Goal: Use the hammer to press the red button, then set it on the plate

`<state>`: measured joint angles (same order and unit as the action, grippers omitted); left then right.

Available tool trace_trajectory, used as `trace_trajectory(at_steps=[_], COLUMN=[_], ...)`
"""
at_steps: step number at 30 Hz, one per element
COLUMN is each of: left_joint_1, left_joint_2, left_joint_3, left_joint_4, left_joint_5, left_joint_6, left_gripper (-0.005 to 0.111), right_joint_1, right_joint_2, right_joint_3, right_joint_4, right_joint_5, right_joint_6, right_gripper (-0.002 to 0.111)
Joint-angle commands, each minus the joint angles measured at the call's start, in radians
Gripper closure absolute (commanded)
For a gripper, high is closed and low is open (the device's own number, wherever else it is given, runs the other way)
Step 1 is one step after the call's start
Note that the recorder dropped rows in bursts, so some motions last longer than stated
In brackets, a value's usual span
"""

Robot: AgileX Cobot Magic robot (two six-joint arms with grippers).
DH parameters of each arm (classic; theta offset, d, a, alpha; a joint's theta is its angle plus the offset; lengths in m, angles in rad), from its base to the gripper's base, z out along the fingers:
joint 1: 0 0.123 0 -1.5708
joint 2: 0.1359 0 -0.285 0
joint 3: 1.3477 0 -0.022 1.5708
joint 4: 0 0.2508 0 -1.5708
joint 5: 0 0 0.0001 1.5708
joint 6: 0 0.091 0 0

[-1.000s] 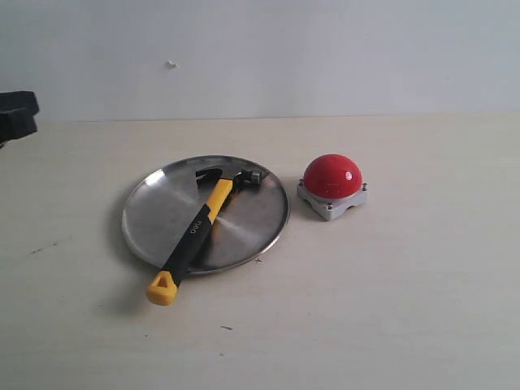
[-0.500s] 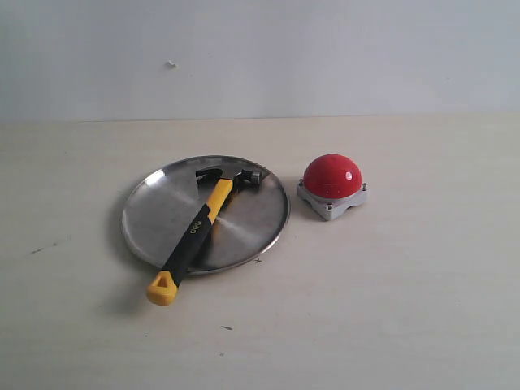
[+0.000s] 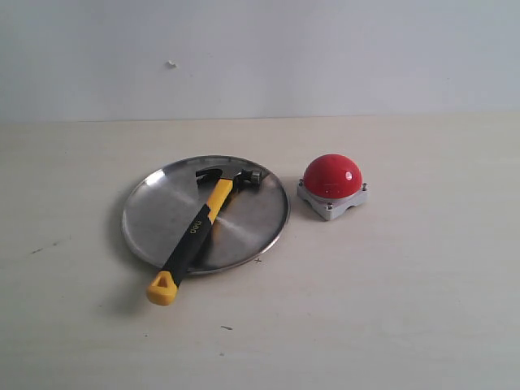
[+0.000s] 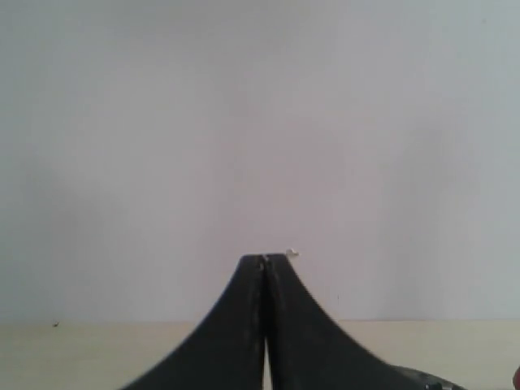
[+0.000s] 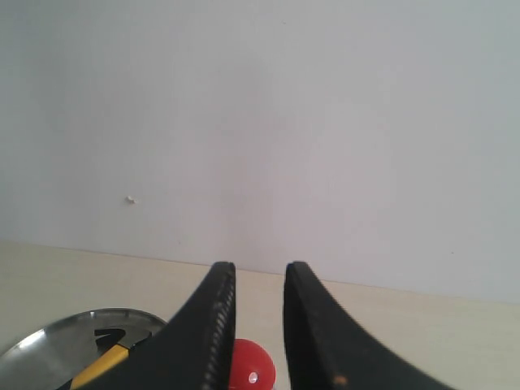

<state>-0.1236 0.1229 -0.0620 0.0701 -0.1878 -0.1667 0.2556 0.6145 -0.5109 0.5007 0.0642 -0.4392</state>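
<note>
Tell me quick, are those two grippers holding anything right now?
Left gripper: closed, holding nothing.
Right gripper: open, holding nothing.

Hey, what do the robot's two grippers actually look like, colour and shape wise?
Both are plain matte black. The left gripper has two smooth fingers, narrow at the tip and flaring outward in a curve toward the base. The right gripper has the same curved shape, with fine ridges along one inner face. No cables, labels or arm links are in view.
</note>
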Motion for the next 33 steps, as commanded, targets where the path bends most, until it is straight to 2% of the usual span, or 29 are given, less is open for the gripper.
trace_trajectory(at_steps=[1,6,13,16,33], left_joint_1=[-0.005,-0.005,-0.005,-0.005,-0.005], left_joint_2=[-0.123,-0.123,-0.123,-0.123,-0.123], left_joint_3=[0.006,0.008,0.062,0.062,0.062], left_joint_4=[0.003,0.003,0.003,0.003,0.003], left_joint_5=[0.103,0.224,0.259,0.360,0.395], left_joint_6=[-0.001,-0.051,-0.044,-0.036,-0.050], left_gripper=[0.107,0.107,0.107,0.107,0.107], right_joint_1=[0.000,0.000,0.000,0.000,0.000], right_joint_2=[-0.003,-0.006,-0.008,-0.008,-0.008], right_joint_3=[0.006,0.006,0.006,0.006,0.006], right_joint_4=[-0.002,-0.002,-0.002,-0.002,-0.002], right_joint_5=[-0.006,-0.006,-0.006,-0.006,-0.006], right_joint_6=[-0.004,-0.004,-0.004,-0.004,-0.003], right_gripper=[0.087,0.087,0.087,0.087,0.087])
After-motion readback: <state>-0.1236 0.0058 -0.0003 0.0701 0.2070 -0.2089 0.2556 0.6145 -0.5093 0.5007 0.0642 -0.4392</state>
